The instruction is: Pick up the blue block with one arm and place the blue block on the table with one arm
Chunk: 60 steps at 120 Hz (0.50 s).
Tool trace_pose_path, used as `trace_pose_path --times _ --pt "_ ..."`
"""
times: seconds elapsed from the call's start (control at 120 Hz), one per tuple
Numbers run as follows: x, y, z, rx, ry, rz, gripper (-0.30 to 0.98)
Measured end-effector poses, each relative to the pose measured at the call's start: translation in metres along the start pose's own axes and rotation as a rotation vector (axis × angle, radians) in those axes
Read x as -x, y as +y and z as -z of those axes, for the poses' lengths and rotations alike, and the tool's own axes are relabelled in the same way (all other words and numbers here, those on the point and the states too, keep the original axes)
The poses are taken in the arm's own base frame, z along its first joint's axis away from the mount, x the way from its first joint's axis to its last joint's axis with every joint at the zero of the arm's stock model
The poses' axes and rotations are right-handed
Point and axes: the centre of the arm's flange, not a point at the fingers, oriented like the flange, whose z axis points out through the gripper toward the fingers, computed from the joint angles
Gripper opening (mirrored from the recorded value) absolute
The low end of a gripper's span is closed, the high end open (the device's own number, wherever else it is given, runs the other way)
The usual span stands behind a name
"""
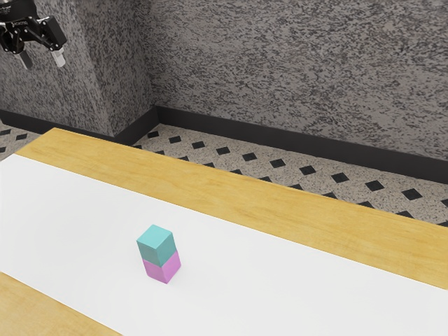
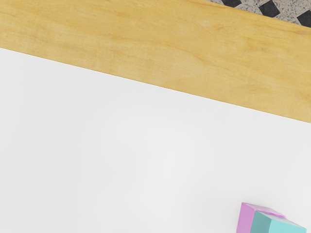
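Indoor room, rendered; exact kind (home, lab, shop) cannot be determined. Evidence, exterior view: mottled grey wall at 12 o'clock, inner corner between 10 and 11, dark skirting along its foot, speckled floor with black diamond insets at 3. Wood-grained desk at 6 o'clock, bearing a broad white strip.

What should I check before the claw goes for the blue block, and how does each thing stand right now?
1. Claw open: ok, the claw has its fingers apart.
2. Blue block reachable from above: ok, the blue block sits on the pink block, top face exposed.
3. Claw lined up over it: not ok, it hangs high, well toward the exterior view's left.
4. Surface for setting down: ok, the white tabletop extends around the stack.
5. Pink block staying put during the lift: cannot tell.
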Motion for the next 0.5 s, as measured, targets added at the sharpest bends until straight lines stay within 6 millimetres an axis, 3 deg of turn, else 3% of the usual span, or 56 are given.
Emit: trace_pose_path --times 0.217,0.25,0.283,0.333,0.383,0.5 --pt "0.001 0.001 0.004 -0.002 0.006 -0.005 0.67" --pt "0.024 0.009 0.048 -0.005 0.087 -0.028 0.66" --pt "0.060 0.019 0.098 -0.009 0.172 -0.062 0.67" --pt "0.086 0.029 0.124 -0.014 0.209 -0.102 0.67" --pt "0.077 0.048 0.112 -0.066 0.169 -0.151 0.67" --pt "0.045 0.126 0.057 -0.142 0.045 -0.327 0.67"
